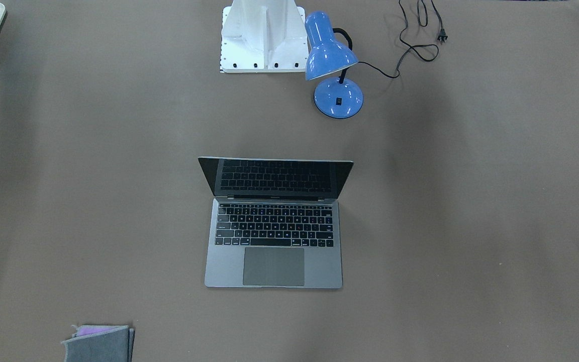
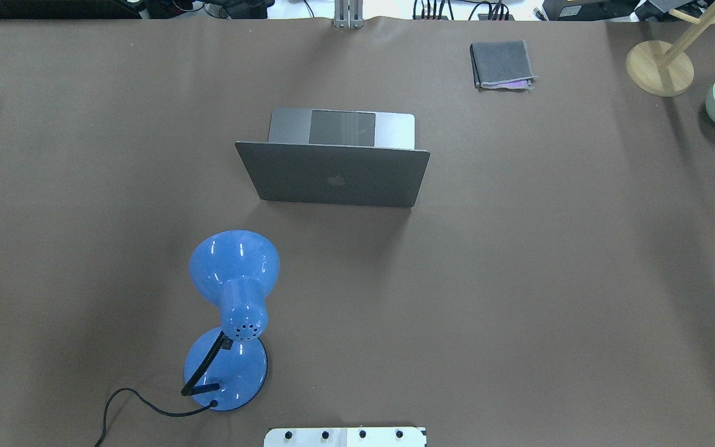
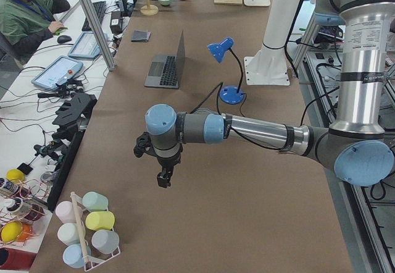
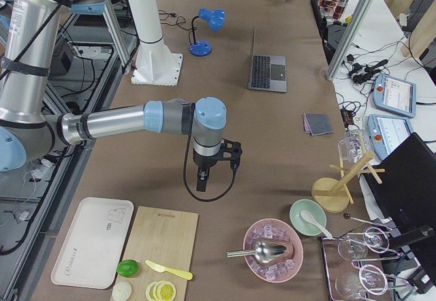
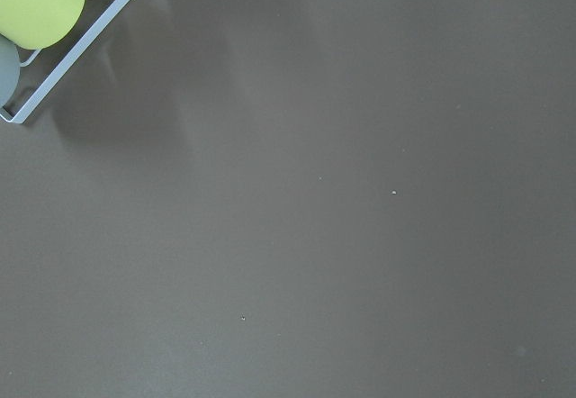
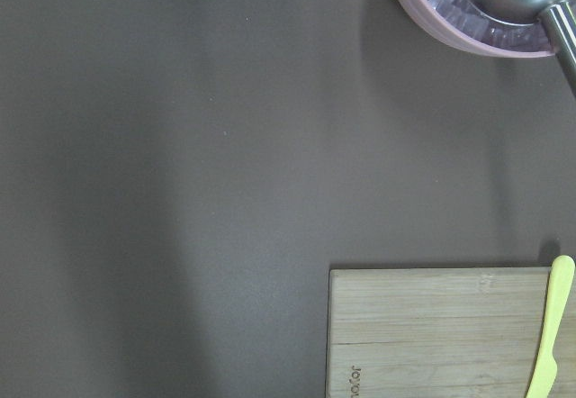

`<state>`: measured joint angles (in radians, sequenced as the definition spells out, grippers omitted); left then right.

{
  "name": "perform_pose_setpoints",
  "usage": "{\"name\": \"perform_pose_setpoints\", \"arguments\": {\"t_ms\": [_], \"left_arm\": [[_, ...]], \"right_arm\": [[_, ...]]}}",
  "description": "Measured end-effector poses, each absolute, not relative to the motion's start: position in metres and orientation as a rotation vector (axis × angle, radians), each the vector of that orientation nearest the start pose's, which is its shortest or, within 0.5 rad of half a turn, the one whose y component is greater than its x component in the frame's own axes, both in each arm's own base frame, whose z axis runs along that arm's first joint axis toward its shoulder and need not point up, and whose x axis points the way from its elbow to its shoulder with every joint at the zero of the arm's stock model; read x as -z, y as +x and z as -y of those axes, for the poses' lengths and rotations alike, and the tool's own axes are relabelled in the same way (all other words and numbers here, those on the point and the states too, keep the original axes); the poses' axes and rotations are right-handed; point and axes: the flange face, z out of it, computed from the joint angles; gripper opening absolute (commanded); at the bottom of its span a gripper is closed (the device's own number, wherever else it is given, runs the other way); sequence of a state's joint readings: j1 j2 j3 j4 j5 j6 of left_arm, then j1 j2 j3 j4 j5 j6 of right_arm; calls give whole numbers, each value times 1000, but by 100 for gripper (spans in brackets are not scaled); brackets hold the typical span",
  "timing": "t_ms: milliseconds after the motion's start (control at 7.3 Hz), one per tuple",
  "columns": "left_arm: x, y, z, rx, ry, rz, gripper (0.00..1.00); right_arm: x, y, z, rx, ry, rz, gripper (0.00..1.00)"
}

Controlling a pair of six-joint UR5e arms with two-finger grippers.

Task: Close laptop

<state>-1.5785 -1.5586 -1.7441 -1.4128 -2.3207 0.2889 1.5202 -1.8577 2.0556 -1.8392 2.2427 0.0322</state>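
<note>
The laptop (image 1: pixel 273 261) stands open in the middle of the table, its keyboard facing away from the robot base. Its silver-grey lid (image 2: pixel 332 180) with the dark logo leans back toward the robot. It also shows in the exterior left view (image 3: pixel 166 69) and the exterior right view (image 4: pixel 267 73). My left gripper (image 3: pixel 163 177) hangs over bare table far from the laptop, near the table's left end. My right gripper (image 4: pixel 202 182) hangs near the table's right end. Each shows in the exterior view from its own side, but I cannot tell whether they are open or shut.
A blue desk lamp (image 2: pixel 233 279) with its cord stands between the robot base (image 1: pixel 263 35) and the laptop. A grey felt pouch (image 2: pixel 501 63) lies at the far side. A cup rack (image 3: pixel 86 230) is near the left gripper. A cutting board (image 4: pixel 160 253) and a pink bowl (image 4: pixel 272 250) are near the right gripper.
</note>
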Motion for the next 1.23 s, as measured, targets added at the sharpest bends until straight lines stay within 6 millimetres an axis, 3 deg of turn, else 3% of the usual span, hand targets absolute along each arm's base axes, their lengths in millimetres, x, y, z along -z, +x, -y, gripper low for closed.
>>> {"name": "perform_pose_setpoints", "arguments": {"t_ms": [685, 1233], "left_arm": [[-591, -58, 485, -295, 117, -743, 99], [-575, -58, 486, -304, 148, -741, 99]], "right_arm": [[-574, 52, 363, -3, -91, 673, 100], [-568, 39, 371, 53, -78, 605, 100]]}}
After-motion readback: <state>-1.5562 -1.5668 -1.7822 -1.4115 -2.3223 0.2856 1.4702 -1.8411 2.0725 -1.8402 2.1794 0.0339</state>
